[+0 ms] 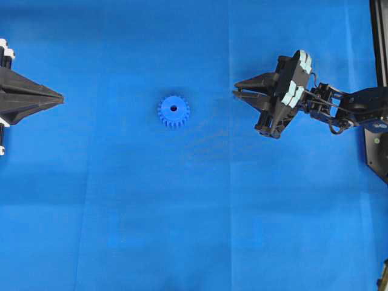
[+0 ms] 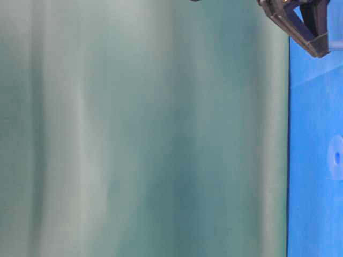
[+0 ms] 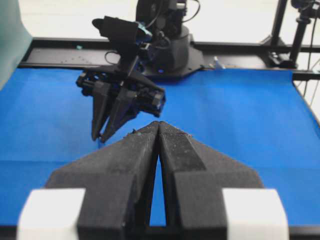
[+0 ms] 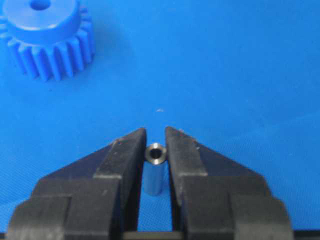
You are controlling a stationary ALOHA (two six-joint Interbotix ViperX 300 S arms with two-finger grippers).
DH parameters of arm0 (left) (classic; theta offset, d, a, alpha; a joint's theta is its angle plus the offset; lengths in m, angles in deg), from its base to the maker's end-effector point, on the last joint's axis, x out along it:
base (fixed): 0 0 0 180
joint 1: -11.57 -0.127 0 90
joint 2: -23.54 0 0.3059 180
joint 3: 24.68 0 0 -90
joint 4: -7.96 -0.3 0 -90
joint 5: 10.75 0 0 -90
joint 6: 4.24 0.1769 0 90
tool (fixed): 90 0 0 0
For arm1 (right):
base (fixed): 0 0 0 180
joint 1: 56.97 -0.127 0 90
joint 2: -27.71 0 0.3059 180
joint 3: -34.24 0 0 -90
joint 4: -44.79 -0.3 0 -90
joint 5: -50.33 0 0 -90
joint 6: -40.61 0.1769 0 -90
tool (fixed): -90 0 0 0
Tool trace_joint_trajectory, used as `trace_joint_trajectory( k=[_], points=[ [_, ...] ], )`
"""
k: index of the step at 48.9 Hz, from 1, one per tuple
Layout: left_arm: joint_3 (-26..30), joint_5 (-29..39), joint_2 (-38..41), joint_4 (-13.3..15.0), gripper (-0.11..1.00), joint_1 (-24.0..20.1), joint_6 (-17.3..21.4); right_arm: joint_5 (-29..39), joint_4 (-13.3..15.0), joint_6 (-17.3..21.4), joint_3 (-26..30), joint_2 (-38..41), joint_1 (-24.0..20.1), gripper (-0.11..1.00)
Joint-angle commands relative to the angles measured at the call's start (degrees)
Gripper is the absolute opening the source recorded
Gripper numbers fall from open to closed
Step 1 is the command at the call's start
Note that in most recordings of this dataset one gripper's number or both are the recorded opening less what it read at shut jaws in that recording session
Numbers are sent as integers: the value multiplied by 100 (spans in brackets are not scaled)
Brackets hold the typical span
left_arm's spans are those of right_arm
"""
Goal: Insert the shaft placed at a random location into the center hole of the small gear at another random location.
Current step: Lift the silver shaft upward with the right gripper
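Observation:
The small gear [image 1: 173, 110] lies flat on the blue mat left of centre, its dark center hole [image 1: 173, 108] facing up. It also shows in the top left corner of the right wrist view as the small gear [image 4: 47, 40] with the center hole [image 4: 39, 5]. My right gripper [image 4: 155, 132] is shut on the shaft [image 4: 155, 167], a short silvery pin standing between the fingers just above the mat. Overhead, the right gripper [image 1: 235, 93] points left, well right of the gear, and the shaft is hidden there. My left gripper [image 1: 62, 97] stays at the left edge, shut and empty [image 3: 159, 122].
The blue mat [image 1: 194, 230] covers the table. A black frame rail [image 1: 379, 36] runs along the right edge. The right arm's base [image 3: 170, 45] stands at the mat's far end in the left wrist view. A green backdrop [image 2: 139, 128] fills the table-level view.

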Motion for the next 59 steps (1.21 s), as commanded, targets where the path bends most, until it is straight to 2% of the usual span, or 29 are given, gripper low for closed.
trace_joint_trajectory(
  k=[1,9,16,29,38,59],
  points=[
    [53,-53,18,-9,0,-9,-9,9,-9,-9,44,-70,9,3],
    [62,-53,26,-9,0,-9,-9,-9,-9,-9,70,-88,9,3],
    [62,-44,18,-9,0,-9,-18,114,-9,-18,62,-422,9,3],
    [62,-53,18,-9,0,-9,-26,1521,9,-167,229,-1670,9,3],
    [62,-44,18,-9,0,-9,-26,2101,9,-378,360,-2162,9,3],
    [62,-26,18,-9,0,-9,-44,2224,9,-448,756,-1793,9,3]
  ],
)
